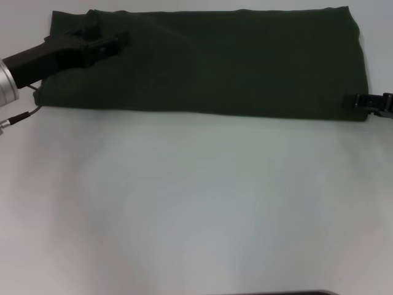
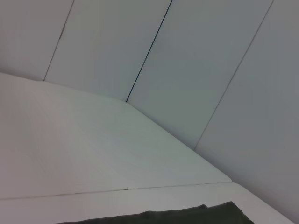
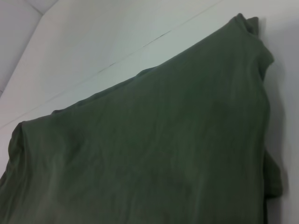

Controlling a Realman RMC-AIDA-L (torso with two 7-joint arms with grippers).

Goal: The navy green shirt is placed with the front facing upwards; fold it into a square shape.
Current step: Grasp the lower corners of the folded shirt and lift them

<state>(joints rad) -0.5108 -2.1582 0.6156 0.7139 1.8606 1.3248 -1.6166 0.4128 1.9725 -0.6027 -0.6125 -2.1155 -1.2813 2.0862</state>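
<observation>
The navy green shirt (image 1: 215, 61) is seen in the head view as a long, flat, dark green band laid across the far part of the white worktop (image 1: 196, 203), stretching from about ten o'clock to two o'clock in that view, its plain cloth uppermost and no print to be made out. Its near edge runs almost straight from side to side, and its right end is slightly rounded. The left pincer (image 1: 113, 42) is found at about ten o'clock, over the shirt's left end near the far corner, with its black fingers held well clear above the cloth; whether they are wide or narrow cannot be told. The right pincer (image 1: 371, 102) is seen at about three o'clock, at the shirt's near right corner, only its dark tip being in view at the picture's edge; its state cannot be told either. In the left wrist view a thin strip of the green cloth (image 2: 187, 215) is shown, with bare worktop and a pale panelled wall (image 2: 210, 70) beyond it. In the right wrist view the shirt (image 3: 154, 149) fills most of the picture, lightly creased, with a folded edge at one side.
</observation>
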